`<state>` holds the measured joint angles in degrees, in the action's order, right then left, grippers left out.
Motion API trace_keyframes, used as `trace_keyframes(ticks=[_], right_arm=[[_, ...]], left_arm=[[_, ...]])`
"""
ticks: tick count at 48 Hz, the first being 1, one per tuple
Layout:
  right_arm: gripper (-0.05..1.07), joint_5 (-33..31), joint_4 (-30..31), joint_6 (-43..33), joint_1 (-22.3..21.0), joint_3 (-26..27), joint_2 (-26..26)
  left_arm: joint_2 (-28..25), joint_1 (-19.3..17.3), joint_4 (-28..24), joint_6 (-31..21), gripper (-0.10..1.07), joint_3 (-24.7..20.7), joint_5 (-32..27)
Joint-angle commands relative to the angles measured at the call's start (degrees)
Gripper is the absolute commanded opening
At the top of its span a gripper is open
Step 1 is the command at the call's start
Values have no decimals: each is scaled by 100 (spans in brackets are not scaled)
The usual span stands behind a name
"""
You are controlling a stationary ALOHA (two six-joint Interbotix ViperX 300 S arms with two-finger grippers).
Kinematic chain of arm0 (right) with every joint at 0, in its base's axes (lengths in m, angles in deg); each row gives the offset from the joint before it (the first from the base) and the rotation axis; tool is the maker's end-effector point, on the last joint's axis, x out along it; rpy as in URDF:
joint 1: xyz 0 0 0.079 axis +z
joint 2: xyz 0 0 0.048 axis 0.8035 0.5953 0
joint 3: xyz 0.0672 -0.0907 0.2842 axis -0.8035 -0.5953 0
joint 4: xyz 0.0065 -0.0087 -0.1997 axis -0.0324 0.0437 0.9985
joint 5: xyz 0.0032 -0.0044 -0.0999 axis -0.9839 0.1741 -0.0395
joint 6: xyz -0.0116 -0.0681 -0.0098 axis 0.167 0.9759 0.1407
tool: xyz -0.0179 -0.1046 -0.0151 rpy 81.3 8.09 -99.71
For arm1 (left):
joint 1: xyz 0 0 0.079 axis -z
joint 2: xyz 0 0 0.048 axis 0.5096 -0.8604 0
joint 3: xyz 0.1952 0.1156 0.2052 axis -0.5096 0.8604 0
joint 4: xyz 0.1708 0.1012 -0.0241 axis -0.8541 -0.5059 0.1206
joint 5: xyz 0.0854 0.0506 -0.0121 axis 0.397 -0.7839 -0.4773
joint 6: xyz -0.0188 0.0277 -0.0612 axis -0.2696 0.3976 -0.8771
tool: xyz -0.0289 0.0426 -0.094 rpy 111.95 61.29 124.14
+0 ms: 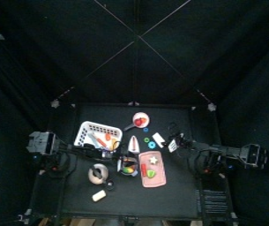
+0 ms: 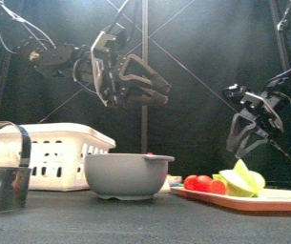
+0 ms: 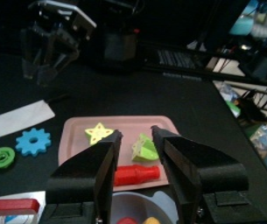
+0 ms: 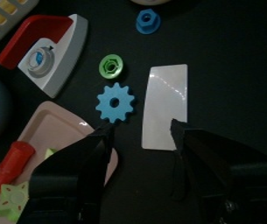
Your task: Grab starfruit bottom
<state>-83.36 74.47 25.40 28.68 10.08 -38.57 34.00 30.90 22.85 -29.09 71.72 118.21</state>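
Both fingers of left end effector stand spread above grey bowl (nothing held). Right end effector is also spread, empty, over desk.

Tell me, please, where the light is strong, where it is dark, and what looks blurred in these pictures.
Top view: only the table is lit, the curtains around are dark. Front view: bright streaks from above behind the arms; the grey bowl is evenly lit. Left wrist view: the right gripper looks soft and blurred. Right wrist view: the white card is brightest; the right gripper is a dark silhouette.
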Motion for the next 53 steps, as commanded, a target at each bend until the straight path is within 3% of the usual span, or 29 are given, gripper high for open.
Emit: trace_keyframes(ticks=[1, 11, 16, 29, 53], right_arm=[[88, 26, 9, 9, 44, 26, -35], [88, -18, 9, 9, 53, -44, -62], [88, -18, 0, 9, 53, -105, -62], [88, -70, 9, 9, 62, -141, -88], [88, -70, 70, 9, 53, -167, -88]], left_arm=[[44, 9, 97, -9, 77, -369, -545], [-149, -44, 457, 0, 78, -1090, -1846], [-439, -62, 264, 53, 83, -1415, -2180], [-1169, -220, -290, 105, 104, -2127, -2338], [-2145, -404, -457, 105, 103, -3111, -2927]])
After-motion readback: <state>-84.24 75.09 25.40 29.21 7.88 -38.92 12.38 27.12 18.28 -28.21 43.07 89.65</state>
